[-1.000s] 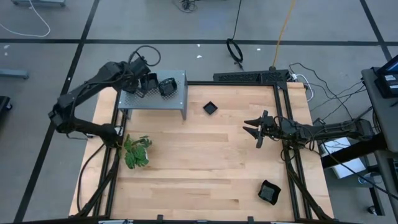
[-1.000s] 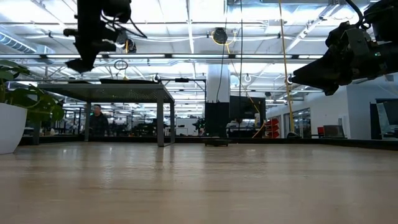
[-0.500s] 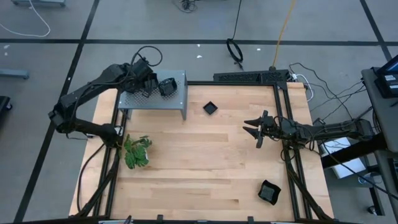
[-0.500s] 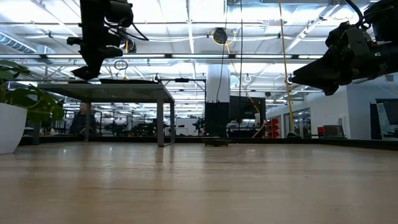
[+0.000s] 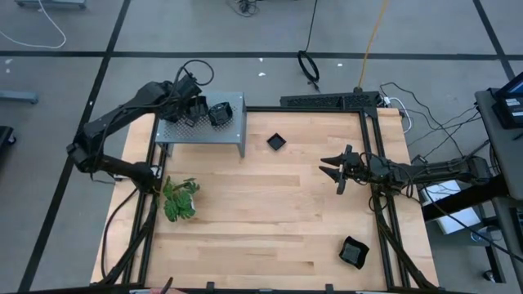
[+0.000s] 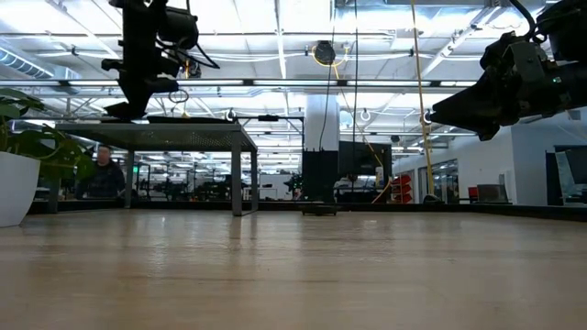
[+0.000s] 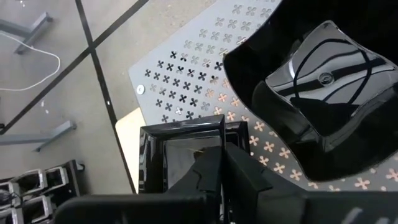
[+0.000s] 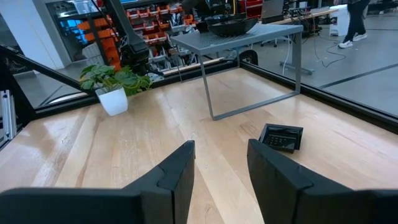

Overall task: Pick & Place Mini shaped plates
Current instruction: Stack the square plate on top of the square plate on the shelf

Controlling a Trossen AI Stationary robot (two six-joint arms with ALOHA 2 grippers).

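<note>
**Black plate pinched at the shelf edge**

Glossy black plates (image 7: 186, 158) sit on the grey shelf (image 5: 233, 131); the left gripper (image 7: 217, 168) has its jaws clenched on the rim of a square one, beside a rounded plate (image 7: 320, 93). Another plate (image 5: 276, 141) lies on the desk (image 5: 270, 212), another (image 5: 354, 251) near its corner. The right gripper (image 8: 221, 165) waits, jaws released. Risk: the slick rim may slip free, or the neighbour gets knocked.

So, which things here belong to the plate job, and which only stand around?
For the job:
- mini plates on the shelf
- square plate on the table
- plate at the table's near right corner
- left gripper

Standing around:
- potted plant
- right gripper, waiting
</note>
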